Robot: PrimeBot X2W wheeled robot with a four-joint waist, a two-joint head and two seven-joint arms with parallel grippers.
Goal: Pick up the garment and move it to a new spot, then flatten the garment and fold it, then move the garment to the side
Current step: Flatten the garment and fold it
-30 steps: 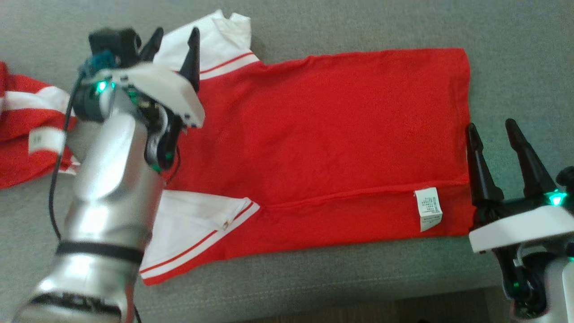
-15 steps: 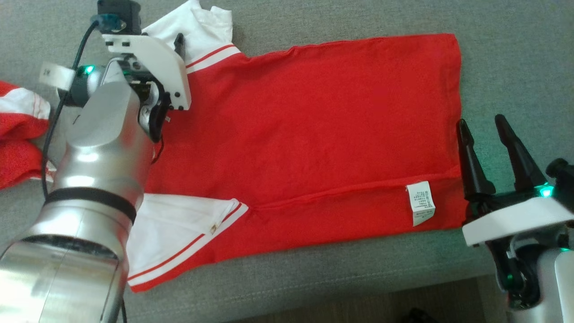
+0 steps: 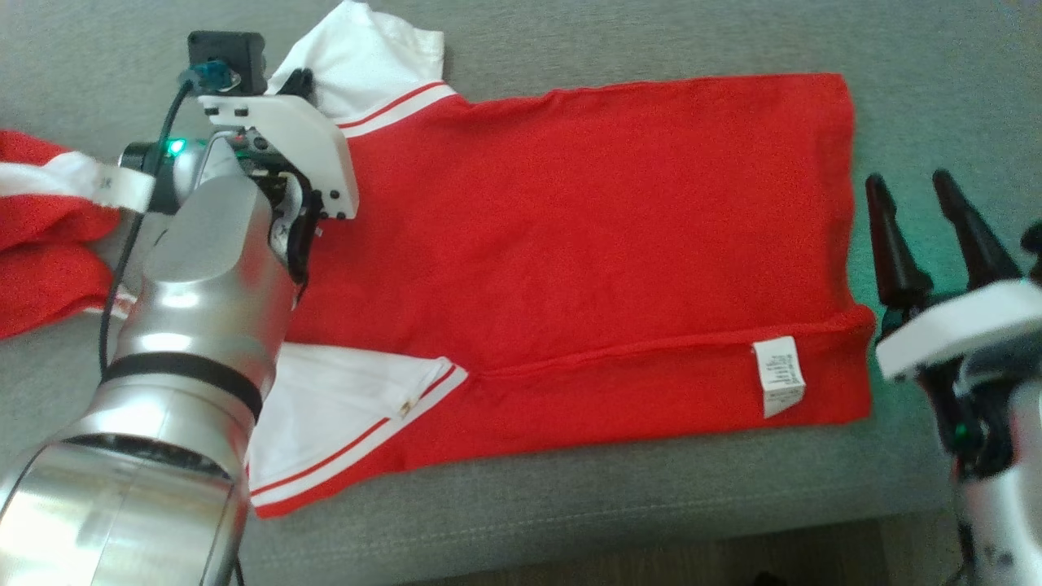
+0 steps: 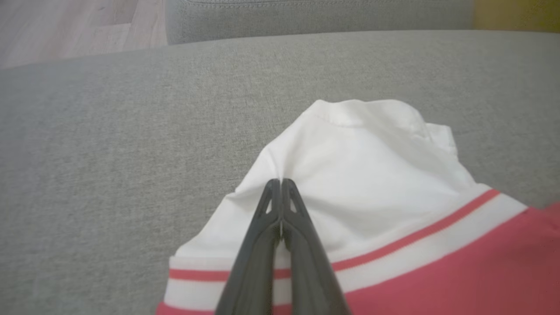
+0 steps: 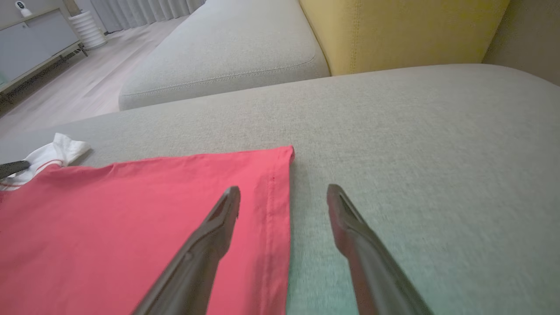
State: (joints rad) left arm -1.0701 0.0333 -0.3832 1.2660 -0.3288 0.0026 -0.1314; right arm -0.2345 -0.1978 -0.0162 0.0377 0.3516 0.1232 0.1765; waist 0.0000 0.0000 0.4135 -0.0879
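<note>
Garment (image 3: pixel 586 268) flat on grey cushion (image 3: pixel 651 41), sleeve pinched

Red and finely knit, it lies spread across the coarse woven sofa seat as a long rectangle, with white sleeves edged in red stripes and a small white care label (image 3: pixel 779 376) near the hem. The left gripper (image 4: pixel 281 186) has its dark tapered fingers pressed together on the upper white sleeve (image 4: pixel 363 144), and the cloth puckers at their tips. The right gripper (image 3: pixel 908 183) hangs at the hem edge, fingers spread: one over red cloth, one over the cushion. A second red-and-white garment (image 3: pixel 41 268) lies crumpled at the far left.
</note>
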